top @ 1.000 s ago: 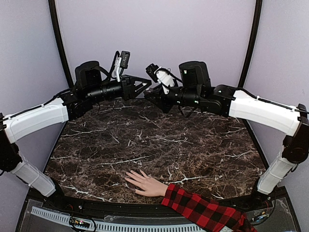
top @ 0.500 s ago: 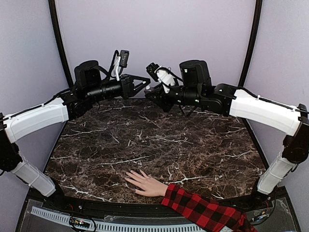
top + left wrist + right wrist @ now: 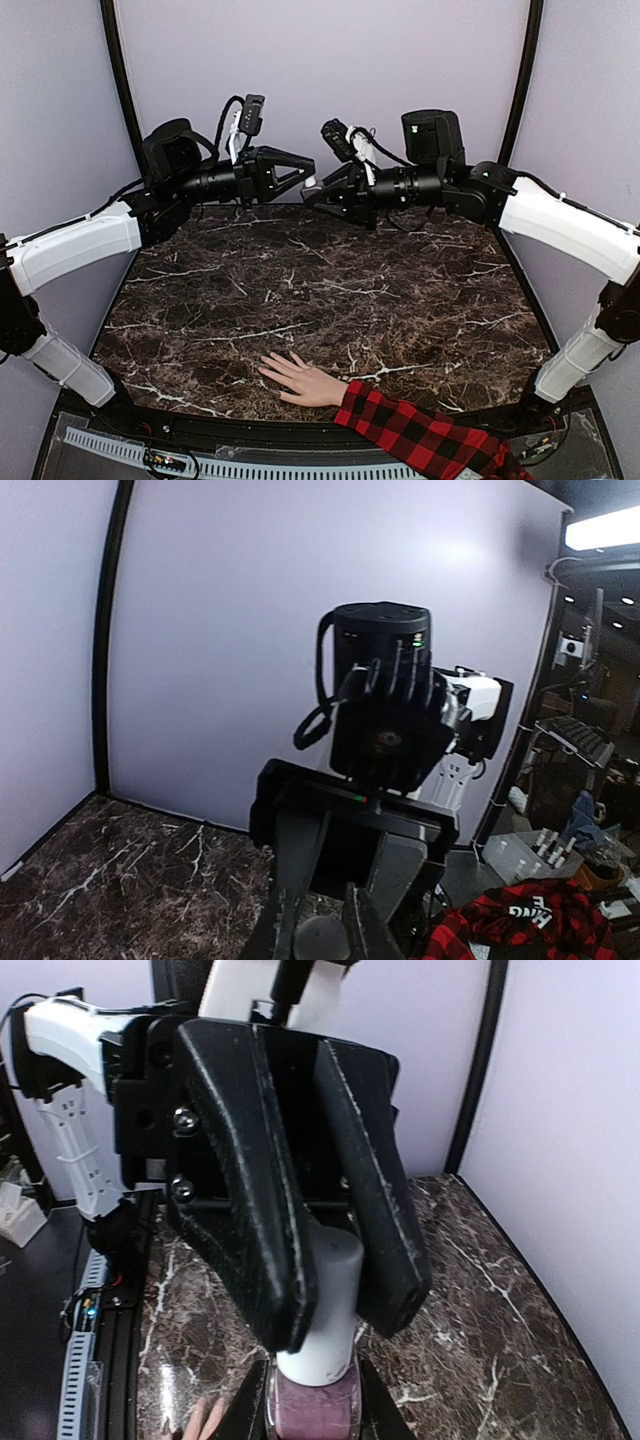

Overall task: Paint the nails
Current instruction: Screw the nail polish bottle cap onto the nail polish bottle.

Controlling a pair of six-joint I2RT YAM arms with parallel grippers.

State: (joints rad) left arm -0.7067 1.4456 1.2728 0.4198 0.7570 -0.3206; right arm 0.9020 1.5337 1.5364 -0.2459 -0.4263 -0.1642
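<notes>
We are holding the polish bottle (image 3: 312, 1405) in mid-air at the upper centre of the top view, high over the marble-patterned worktop (image 3: 330, 290). Our right end effector (image 3: 320, 192) is pinching the pinkish glass body, while our left end effector (image 3: 340, 1320) is pressing its fingers onto the white cap (image 3: 335, 1270). The nails (image 3: 270, 362) we are meant to paint are lying well apart from all this, on the pale mannequin hand (image 3: 305, 382) resting flat at the bottom centre, its plaid sleeve (image 3: 410, 430) running off toward the lower right. The nails are too small for us to tell whether any carries polish. We are judging cap removal to be the step in hand. We are weighing three hazards: the smooth cap slipping in the pinch as it turns, the bottle twisting or tilting in the right grip and spilling, and a loaded brush dripping onto the worktop during the long carry down to the fingers.
</notes>
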